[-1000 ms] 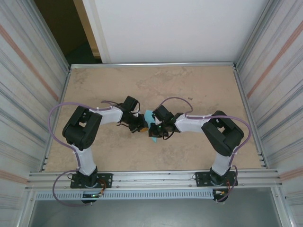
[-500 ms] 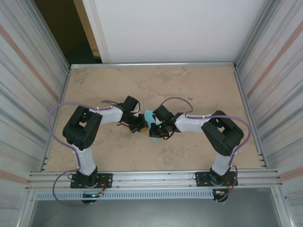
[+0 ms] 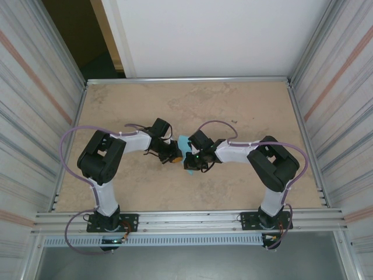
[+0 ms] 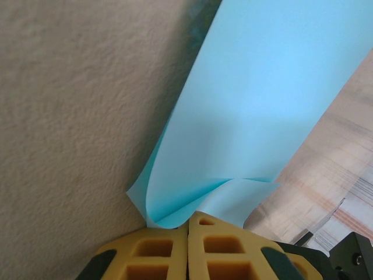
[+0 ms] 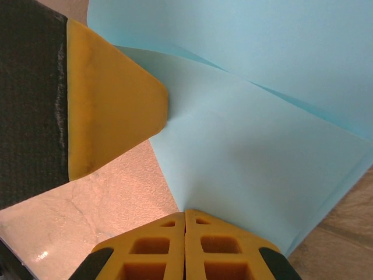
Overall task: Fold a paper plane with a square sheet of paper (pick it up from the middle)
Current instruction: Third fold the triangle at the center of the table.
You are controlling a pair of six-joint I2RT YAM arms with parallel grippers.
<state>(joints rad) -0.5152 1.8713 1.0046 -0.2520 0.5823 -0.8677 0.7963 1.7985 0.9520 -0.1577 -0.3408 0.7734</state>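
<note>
The square sheet of paper (image 3: 185,147) is light blue, folded into layers, and held just above the table between both arms. My left gripper (image 4: 187,224) is shut on a curled edge of the sheet (image 4: 256,105), which rises away from its yellow fingertips. My right gripper (image 5: 185,213) is shut on another edge of the sheet (image 5: 262,146), where a crease runs across. In the top view the left gripper (image 3: 175,156) and right gripper (image 3: 190,160) nearly meet. The grippers hide whether the paper has a paper plane's outline.
In the right wrist view a yellow finger (image 5: 111,111) of the left gripper lies close at upper left, against the paper. The tan table (image 3: 245,111) is walled by metal rails and ribbed side panels (image 3: 344,116).
</note>
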